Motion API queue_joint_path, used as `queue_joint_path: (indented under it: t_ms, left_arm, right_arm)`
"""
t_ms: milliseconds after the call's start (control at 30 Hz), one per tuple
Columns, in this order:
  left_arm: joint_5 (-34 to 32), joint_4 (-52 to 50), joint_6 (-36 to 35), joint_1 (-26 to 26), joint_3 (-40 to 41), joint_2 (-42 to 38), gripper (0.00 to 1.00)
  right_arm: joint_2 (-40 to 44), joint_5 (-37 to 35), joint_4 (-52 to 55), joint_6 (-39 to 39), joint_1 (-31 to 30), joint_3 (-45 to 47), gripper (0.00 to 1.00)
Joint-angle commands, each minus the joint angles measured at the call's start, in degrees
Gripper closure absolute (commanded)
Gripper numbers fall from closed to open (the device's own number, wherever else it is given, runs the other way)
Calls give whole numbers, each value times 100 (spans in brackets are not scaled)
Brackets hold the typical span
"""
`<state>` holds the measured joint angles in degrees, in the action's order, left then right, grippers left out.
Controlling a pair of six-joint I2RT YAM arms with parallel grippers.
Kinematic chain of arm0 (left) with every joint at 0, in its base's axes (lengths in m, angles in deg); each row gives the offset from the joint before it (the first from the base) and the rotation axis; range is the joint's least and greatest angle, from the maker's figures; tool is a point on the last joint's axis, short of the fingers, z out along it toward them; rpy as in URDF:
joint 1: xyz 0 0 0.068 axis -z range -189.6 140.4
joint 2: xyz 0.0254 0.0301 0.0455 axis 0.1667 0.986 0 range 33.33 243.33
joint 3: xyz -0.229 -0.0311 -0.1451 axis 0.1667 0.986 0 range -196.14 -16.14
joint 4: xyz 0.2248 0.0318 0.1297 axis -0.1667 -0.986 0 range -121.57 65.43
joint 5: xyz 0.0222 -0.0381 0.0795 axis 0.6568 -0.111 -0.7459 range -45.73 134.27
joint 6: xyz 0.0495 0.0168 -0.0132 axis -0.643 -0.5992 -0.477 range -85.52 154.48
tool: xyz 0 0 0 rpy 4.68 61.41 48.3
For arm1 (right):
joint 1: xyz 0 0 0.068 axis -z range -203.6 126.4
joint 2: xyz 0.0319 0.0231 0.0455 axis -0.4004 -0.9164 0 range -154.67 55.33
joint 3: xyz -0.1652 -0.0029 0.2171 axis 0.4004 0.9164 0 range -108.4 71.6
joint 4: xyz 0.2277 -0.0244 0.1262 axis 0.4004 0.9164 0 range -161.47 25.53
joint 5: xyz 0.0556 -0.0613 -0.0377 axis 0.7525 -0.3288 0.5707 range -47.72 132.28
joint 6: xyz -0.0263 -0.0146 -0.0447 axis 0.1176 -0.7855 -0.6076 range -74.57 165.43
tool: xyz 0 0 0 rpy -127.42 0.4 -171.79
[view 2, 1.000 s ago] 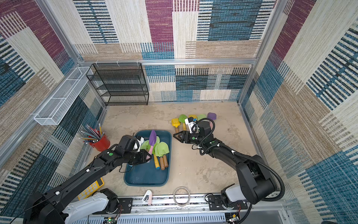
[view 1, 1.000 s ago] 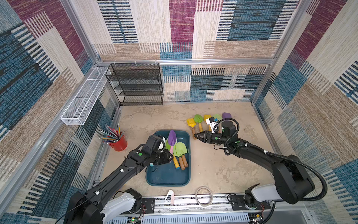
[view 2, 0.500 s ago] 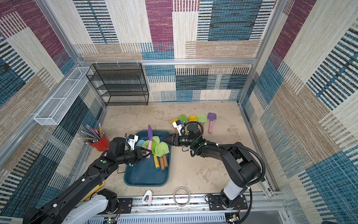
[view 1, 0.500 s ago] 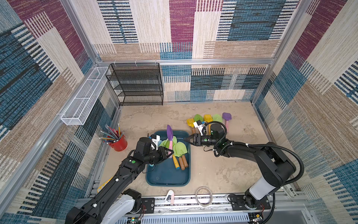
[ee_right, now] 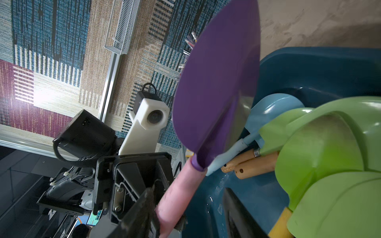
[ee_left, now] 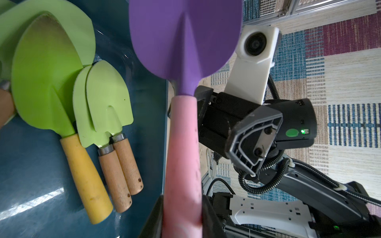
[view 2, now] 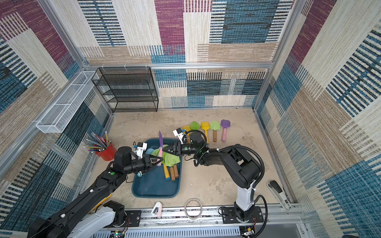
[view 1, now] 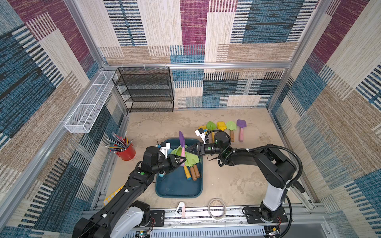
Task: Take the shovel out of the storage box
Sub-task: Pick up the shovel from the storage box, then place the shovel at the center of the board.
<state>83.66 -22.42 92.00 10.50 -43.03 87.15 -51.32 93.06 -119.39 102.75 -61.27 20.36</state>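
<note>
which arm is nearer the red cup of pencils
Left. The wrist of the left arm is beside the red cup; the right arm reaches in from across the dark teal plastic tub.

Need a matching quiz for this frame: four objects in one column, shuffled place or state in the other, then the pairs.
1. purple shovel
2. red cup
3. storage box
4. black mesh rack

A. against the back wall
B. holds green shovels
C. full of pencils
D. handle in the left gripper

Pairs: 1-D, 2-C, 3-B, 4-A
</note>
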Motion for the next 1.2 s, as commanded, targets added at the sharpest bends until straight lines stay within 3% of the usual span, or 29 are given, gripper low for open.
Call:
queue_joint_path:
  t_ms: [0,167,600,800,1167]
  left_arm:
    - [222,582,180,-14,68,19,85]
    - [260,653,199,-15,88,-37,85]
    - [421,928,322,-15,229,4,83]
    - [456,923,300,-15,212,45,81]
    - [341,353,-36,-91,43,-113,50]
  right_arm:
    - [-226,219,-796,535,-34,-121,45]
    - [-476,249,-1039,759,-117,-303,49]
    - [-795,259,-1688,1334,-126,-434,76]
    - [-870,311,-1942,1547,-127,-466,83]
    - [-824,318,-1983,1552,-127,-347,84]
